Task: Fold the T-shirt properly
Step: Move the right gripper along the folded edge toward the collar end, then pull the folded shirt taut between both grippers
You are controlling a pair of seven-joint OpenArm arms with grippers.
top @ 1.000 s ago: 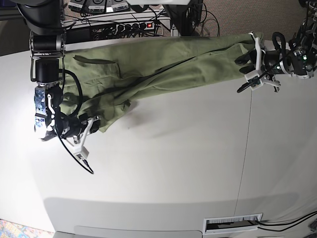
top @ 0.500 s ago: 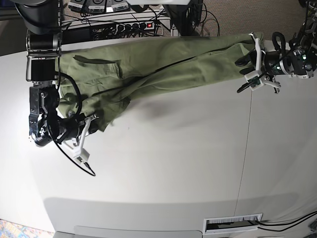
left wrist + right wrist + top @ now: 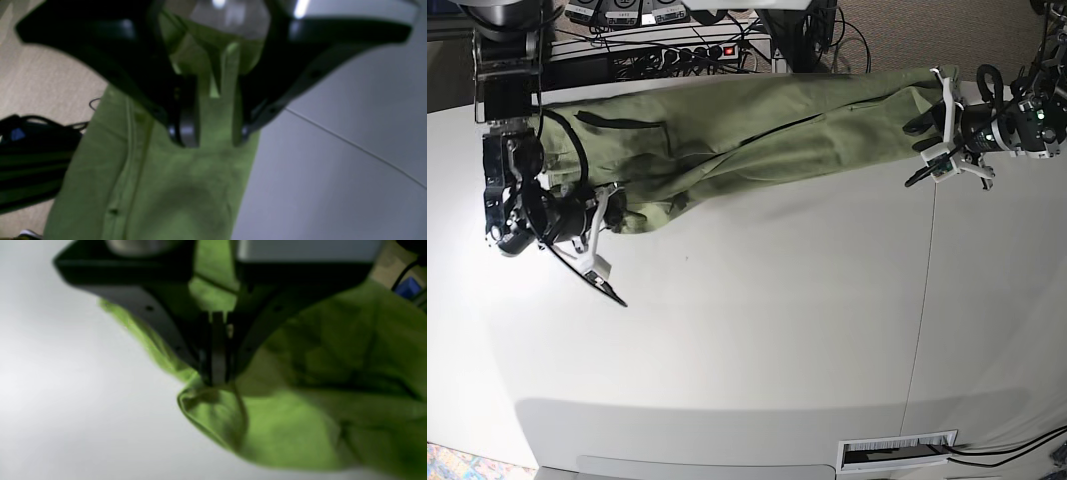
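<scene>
The olive-green T-shirt [image 3: 757, 125] lies stretched along the far side of the white table [image 3: 767, 320], held at one end. My left gripper [image 3: 935, 125], at the right in the base view, is open over one end of the shirt; the left wrist view shows cloth [image 3: 186, 186] between the fingers [image 3: 186, 133]. My right gripper [image 3: 599, 232], at the left in the base view, is shut on the other end; the right wrist view shows the jaws closed on a bunched fold [image 3: 213, 406] well above the table.
A power strip and cables [image 3: 687, 50] lie behind the table's far edge. A table seam [image 3: 924, 300] runs down the right side. A white vent plate [image 3: 897, 452] sits near the front edge.
My right gripper has moved toward the far edge, pulling its end of the shirt with it, so the shirt is narrower and straighter. The left gripper has stayed put.
</scene>
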